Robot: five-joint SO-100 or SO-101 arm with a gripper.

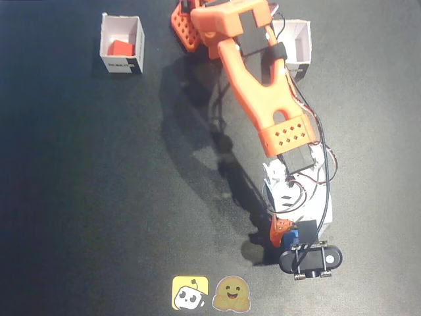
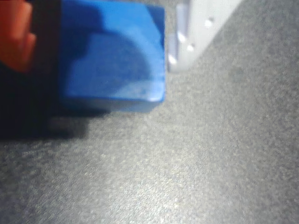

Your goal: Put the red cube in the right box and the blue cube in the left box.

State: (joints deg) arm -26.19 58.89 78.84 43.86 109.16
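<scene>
Two white open-top boxes: one at upper left (image 1: 122, 45) and one at upper right (image 1: 297, 42) of the fixed view. Two cubes: one red cube (image 1: 121, 49), one blue cube (image 1: 304, 232). Two stickers at the bottom edge: one yellow (image 1: 190, 293), one tan-faced (image 1: 233, 294). One orange arm (image 1: 263, 99).

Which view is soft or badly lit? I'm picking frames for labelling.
Wrist view: blurred up close, the solid blue cube has soft edges and a curved shadow across its face. Fixed view: sharper, the orange arm casts a dark shadow leftward on the black table.
</scene>
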